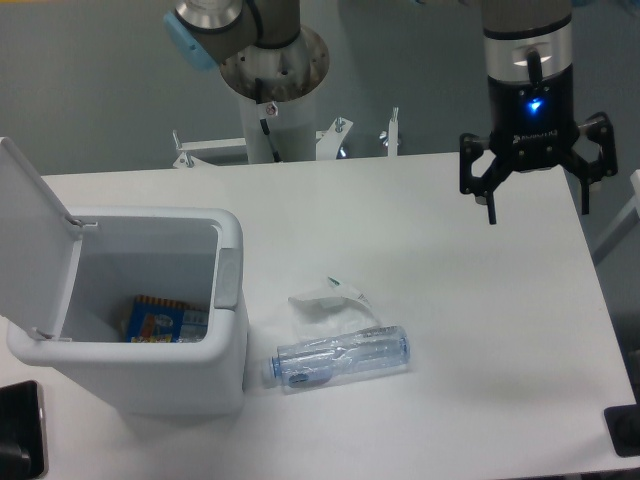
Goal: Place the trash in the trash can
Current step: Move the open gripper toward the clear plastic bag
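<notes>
A crushed clear plastic bottle point(340, 358) with a bluish label lies on its side on the white table, just right of the trash can. A small crumpled white wrapper point(327, 297) with a green speck rests right behind it. The trash can point(225, 290) is a white rectangular bin at the left with its lid point(32, 235) hinged open. My gripper point(537, 210) hangs open above the table's far right part, well away from both pieces of trash, with nothing between its fingers.
A blue-and-orange printed packet point(158, 322) lies inside the bin. The arm's base column point(275, 110) stands behind the table's far edge. Dark objects sit at the lower left corner point(20, 430) and lower right corner point(625, 430).
</notes>
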{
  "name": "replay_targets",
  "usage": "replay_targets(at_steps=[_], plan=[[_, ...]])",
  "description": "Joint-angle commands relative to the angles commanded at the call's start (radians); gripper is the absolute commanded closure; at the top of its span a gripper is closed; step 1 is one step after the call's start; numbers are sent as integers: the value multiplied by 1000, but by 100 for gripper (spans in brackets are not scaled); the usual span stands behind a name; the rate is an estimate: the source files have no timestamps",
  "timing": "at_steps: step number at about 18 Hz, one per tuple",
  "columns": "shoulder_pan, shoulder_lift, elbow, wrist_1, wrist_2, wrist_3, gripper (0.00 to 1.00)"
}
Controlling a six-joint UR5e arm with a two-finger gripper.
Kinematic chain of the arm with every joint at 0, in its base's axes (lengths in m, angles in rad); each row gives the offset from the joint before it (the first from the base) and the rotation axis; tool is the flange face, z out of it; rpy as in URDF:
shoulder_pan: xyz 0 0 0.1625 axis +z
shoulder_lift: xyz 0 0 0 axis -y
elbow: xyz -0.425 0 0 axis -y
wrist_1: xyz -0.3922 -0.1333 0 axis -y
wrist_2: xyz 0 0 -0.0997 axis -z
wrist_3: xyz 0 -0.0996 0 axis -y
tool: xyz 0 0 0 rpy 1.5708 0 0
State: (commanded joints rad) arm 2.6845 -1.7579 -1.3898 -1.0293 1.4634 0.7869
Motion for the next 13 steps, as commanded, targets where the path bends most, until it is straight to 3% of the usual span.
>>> replay_targets(at_steps=[9,13], plan=[[-8,0,-8,8,-14,0,0],[-18,0,-41,12,-37,5,0]])
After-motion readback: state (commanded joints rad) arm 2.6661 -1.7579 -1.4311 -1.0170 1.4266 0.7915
